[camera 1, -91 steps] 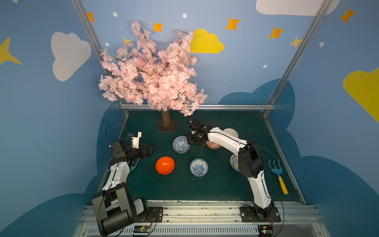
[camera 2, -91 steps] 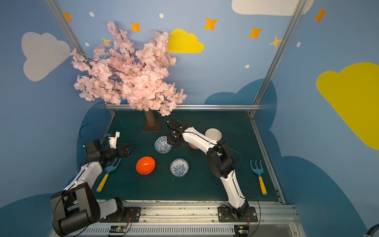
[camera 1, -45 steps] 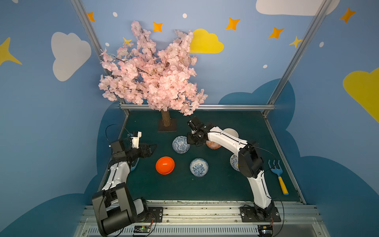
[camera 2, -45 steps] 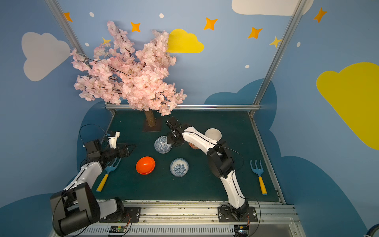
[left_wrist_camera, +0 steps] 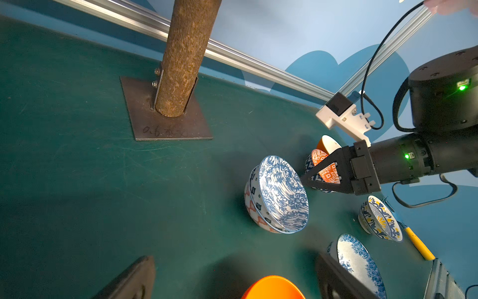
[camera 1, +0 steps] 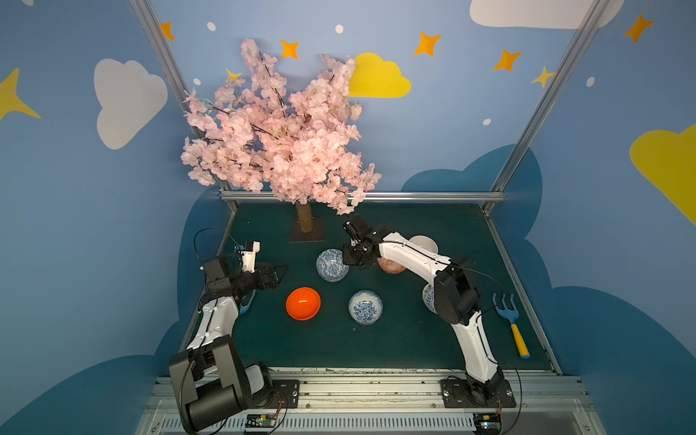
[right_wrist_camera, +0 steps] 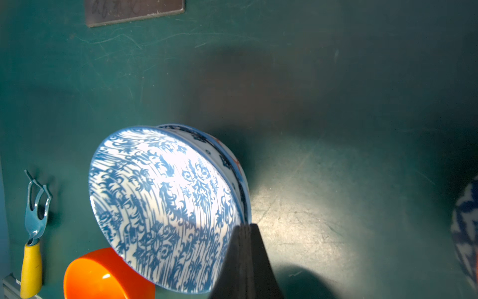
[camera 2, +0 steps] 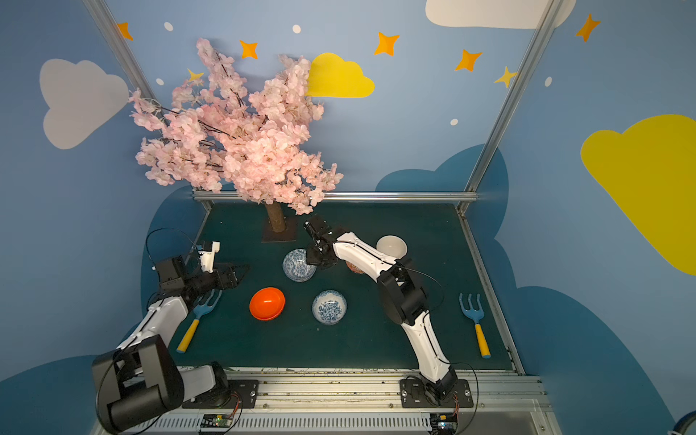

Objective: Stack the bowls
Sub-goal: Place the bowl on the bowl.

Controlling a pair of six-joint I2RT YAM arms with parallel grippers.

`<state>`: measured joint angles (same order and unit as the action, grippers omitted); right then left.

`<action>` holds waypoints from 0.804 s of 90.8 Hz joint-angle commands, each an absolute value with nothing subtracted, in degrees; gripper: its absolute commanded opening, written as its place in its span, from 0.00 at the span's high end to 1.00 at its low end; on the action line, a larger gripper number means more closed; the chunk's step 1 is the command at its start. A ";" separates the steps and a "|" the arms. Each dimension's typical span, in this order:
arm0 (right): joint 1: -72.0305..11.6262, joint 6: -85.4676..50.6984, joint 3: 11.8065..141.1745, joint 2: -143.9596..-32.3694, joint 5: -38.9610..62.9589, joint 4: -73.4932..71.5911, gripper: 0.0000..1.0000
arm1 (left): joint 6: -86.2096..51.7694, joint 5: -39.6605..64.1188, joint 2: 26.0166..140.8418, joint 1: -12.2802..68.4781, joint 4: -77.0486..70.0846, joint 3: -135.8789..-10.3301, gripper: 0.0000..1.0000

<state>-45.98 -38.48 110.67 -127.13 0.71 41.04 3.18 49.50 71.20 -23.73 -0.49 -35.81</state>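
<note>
My right gripper (right_wrist_camera: 244,227) is shut on the near rim of a blue-and-white bowl (right_wrist_camera: 165,204), which stands mid-table in both top views (camera 1: 331,264) (camera 2: 299,264). A glossy orange bowl (camera 1: 303,303) and another blue-and-white bowl (camera 1: 365,307) sit nearer the front. Behind the right arm are an orange lattice bowl (left_wrist_camera: 326,168), a cream bowl (camera 2: 391,246) and a blue-and-yellow bowl (left_wrist_camera: 380,220). My left gripper (camera 1: 280,273) hovers open at the left, empty, pointing towards the orange bowl (left_wrist_camera: 274,287).
The blossom tree's trunk (camera 1: 304,220) rises from a metal plate (left_wrist_camera: 168,124) at the back. One blue fork with a yellow handle (camera 2: 199,316) lies under the left arm and another fork (camera 1: 512,324) lies at the right edge. Aluminium rails border the green mat (camera 1: 339,346).
The right gripper's fingers have closed together on the bowl's rim. Both arms otherwise stand where they were, and no bowl has moved.
</note>
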 commanded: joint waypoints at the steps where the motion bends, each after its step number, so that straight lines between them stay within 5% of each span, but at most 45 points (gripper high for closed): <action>1: -46.23 -37.91 111.76 -127.49 0.43 42.88 1.00 | 3.48 50.39 70.43 -23.95 -1.05 -35.16 0.00; 17: -46.46 -37.74 111.34 -126.54 0.50 42.45 0.94 | 3.50 50.36 70.49 -23.97 -1.06 -35.09 0.00; 44: -46.58 -36.58 106.03 -120.61 -1.25 38.21 0.57 | 3.96 50.55 72.22 -23.39 -0.39 -35.82 0.00; 73: -46.58 -35.85 101.66 -114.90 -1.32 36.85 0.54 | 6.40 49.53 74.87 -21.01 2.97 -37.62 0.00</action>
